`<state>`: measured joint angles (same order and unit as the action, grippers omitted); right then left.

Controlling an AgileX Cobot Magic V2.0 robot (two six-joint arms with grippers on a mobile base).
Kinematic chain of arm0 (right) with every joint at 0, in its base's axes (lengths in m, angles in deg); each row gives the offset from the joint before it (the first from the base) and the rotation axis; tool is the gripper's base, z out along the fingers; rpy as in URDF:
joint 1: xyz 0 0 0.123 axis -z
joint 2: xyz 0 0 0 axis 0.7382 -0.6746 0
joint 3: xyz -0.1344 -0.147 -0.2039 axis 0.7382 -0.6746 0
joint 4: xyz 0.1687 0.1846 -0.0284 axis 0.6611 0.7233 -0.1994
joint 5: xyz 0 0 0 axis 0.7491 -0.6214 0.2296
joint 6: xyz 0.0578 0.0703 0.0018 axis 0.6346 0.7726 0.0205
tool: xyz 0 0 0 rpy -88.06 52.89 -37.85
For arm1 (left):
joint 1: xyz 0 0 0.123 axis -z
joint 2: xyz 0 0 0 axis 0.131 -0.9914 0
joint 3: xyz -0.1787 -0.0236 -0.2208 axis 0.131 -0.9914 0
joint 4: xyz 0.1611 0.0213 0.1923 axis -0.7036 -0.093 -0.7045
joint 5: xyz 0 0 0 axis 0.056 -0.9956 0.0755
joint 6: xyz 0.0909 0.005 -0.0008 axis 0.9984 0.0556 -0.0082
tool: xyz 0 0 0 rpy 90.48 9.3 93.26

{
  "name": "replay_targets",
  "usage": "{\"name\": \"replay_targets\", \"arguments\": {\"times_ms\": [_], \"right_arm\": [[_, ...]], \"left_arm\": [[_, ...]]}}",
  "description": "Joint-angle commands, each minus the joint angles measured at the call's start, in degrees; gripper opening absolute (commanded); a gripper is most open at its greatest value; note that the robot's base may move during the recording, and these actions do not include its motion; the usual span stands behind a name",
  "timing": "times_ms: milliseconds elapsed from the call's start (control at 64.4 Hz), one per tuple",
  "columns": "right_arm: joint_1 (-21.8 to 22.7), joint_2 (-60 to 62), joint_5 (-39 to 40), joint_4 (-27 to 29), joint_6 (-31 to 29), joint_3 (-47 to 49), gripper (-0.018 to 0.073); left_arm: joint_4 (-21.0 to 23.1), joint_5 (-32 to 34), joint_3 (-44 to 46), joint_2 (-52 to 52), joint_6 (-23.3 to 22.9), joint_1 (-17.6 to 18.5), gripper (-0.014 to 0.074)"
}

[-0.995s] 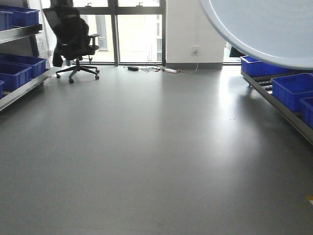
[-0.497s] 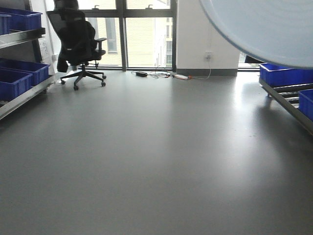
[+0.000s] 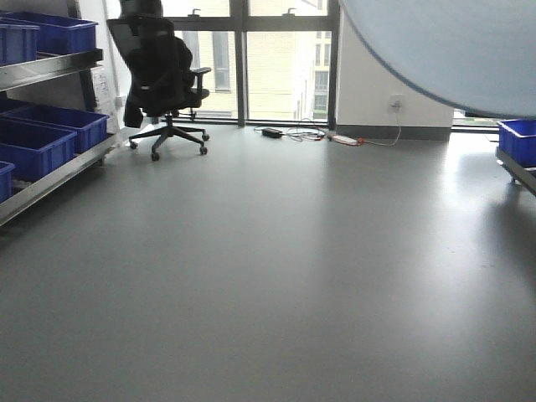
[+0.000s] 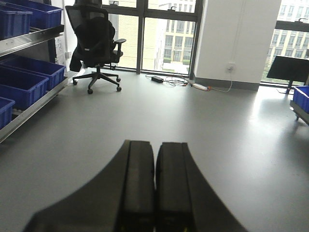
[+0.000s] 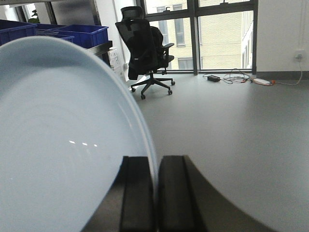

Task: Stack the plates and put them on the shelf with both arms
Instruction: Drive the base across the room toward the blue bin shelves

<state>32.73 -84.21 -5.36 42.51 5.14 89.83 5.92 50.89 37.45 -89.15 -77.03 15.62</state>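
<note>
Grey floor [image 3: 268, 276] ahead: our right gripper [image 5: 155, 193] pinches a plate [image 5: 63, 135], left gripper [image 4: 154, 188] closed empty, shelf [image 3: 50, 69] to our left.

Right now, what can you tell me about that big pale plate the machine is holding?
The plate is large, round and shallow, pale bluish-white and glossy, with small glints on its surface. Its thin rim is clamped between the two dark halves of the right pincer; nothing else visibly touches it. In the front view it fills the upper right corner, held in the air above the grey floor.
</note>
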Motion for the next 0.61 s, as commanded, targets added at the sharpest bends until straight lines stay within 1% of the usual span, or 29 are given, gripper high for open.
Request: {"name": "replay_targets", "arguments": {"times_ms": [0, 590], "right_arm": [[0.25, 0.07, 5.23, 0.15, -0.3, 1.85, 0.0052], [0.25, 0.07, 5.23, 0.15, -0.3, 1.85, 0.0052]], "left_arm": [[0.34, 4.81, 1.71, -0.21, -0.38, -0.01, 0.0083], [0.34, 4.81, 1.71, -0.21, -0.38, -0.01, 0.0083]]}}
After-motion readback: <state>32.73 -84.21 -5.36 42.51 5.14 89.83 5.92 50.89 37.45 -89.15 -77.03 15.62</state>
